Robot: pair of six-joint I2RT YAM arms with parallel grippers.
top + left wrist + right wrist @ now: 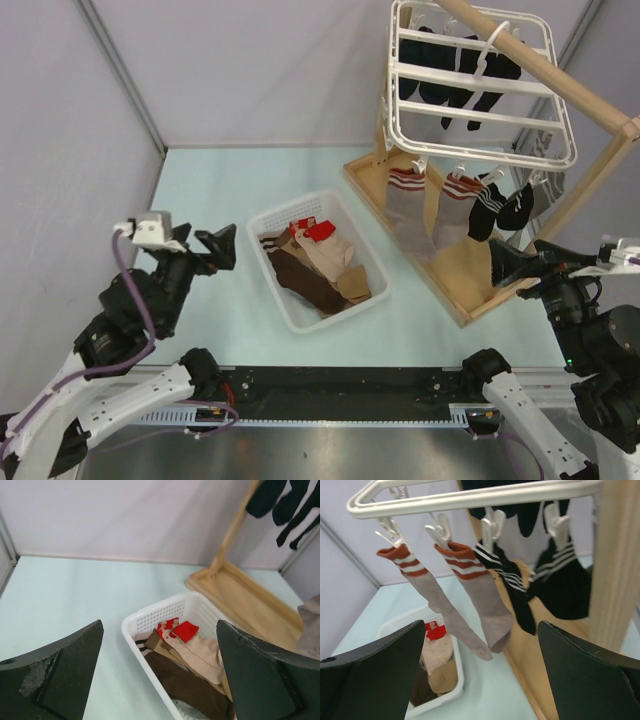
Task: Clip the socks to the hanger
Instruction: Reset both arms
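Pale green tabletop point(210, 190), grey partition walls on three sides. Top view: large white plastic rectangular hanger frame point(470, 80) hangs from the slanted pole of a wooden rack point(560, 72) at far right. Two grey socks with maroon-and-white striped cuffs point(408, 210) and two black socks with white stripes point(483, 212) hang clipped along its near edge; more dark socks hang further back. White slotted plastic basket point(344, 311) sits mid-table just left of the rack base, holding loose brown and beige socks point(305, 280) plus a red item. Left gripper point(222, 250) hovers left of the basket, jaws spread, nothing between them. Right gripper point(512, 265) hovers near the black socks, jaws likewise apart and empty. Left wrist view: both black fingers point(65, 675) frame the basket, well separated. Right wrist view: fingers point(375, 675) wide apart below the clipped row; all four cuffs sit in white clips point(440, 530).
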